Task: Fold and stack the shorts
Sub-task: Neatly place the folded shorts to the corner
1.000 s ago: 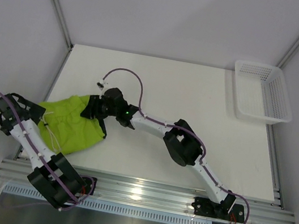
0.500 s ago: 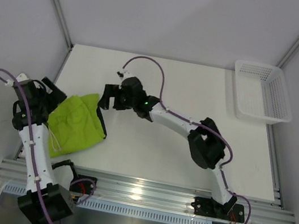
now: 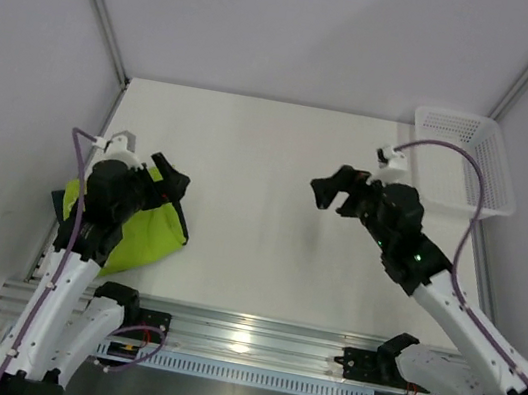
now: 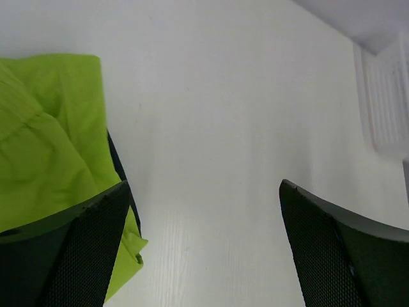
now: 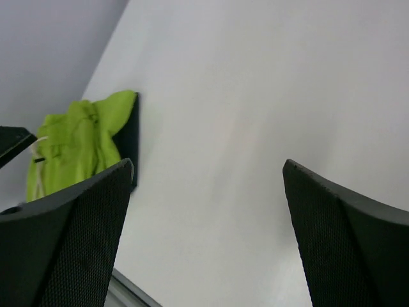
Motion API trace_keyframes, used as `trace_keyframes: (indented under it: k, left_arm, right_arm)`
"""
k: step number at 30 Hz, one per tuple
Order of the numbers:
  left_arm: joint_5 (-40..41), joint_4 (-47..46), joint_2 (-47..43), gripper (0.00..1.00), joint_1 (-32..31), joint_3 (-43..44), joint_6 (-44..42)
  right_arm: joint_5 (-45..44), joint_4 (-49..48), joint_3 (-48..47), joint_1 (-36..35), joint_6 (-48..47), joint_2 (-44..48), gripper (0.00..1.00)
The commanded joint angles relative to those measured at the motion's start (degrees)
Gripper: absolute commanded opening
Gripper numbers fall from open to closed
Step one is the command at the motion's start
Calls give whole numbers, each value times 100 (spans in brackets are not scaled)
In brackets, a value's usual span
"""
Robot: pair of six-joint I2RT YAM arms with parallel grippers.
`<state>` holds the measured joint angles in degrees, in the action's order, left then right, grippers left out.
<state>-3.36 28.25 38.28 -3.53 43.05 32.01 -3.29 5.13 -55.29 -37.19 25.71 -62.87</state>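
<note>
- The green shorts are seen from above lying folded at the left side of the white table, near its front edge, with the dark shorts showing only as a thin dark strip along their right edge and a small dark corner at the far left.
- From above, much of the green pile is hidden by the left gripper, which is held over its upper part; the jaws are spread apart and nothing is gripped.
- In the left wrist view, the green fabric is shown close up, wrinkled, with a dark edge peeking out beneath it, which places the green pair on top of the dark pair.
- The right gripper is seen from above hanging over bare table, right of centre and well apart from the shorts, its jaws released and empty.
- In the right wrist view, the pile is seen from the far side: green cloth with a dark band along one edge and a white drawstring, which the overhead view does not show clearly.
- The white basket is seen whole only from above, at the far right corner; in the left wrist view only a blurred part of it is caught.
</note>
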Motion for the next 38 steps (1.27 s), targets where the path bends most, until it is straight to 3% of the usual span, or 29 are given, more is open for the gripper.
trace_keyframes:
  k: [1,6,13,18,22,38]
  left_arm:
    - [579,-548,30,99,-952,-331,86]
    - [1923,-399,-249,99,-2124,-621,86]
    - [1777,-785,-1751,99,-2493,-1894,112]
    - [1891,-821,-2368,99,-2609,-2483,87]
    - [1374,-1224,-2694,99,-2618,-2959,-98]
    - [1619,-1260,-2457,99,-2627,-2995,-19]
  right_arm:
    - [-654,576,832,273,-540,1107,100]
    - [-1374,1183,1730,642,-726,2723,99]
    - [-2456,947,3163,643,-173,4000,100]
    - [-3300,841,3883,634,399,4283,100]
    - [-3046,718,4034,634,215,4634,100]
    - [-2975,841,4008,625,452,4521,99]
